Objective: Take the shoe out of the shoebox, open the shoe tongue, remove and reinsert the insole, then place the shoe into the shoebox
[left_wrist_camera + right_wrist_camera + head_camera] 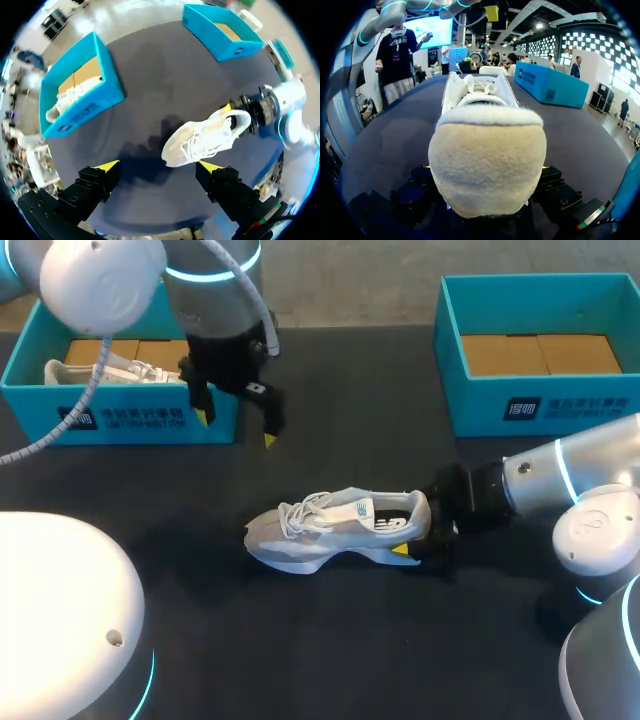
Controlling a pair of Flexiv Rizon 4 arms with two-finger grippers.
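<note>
While shoe [335, 530] rests on table [350, 650], right claw [420, 532] clamps heel from two sides, toe pointing away; left claw [237, 426] wide, holding nothing, above table, shoe ahead, box [40, 420] just beside it.

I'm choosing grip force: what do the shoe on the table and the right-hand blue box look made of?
The shoe looks like white knit or mesh fabric with cord laces, matte; its heel is beige and fuzzy, suede-like. The blue box seems matte cardboard: thin straight walls, brown flaps inside.
</note>
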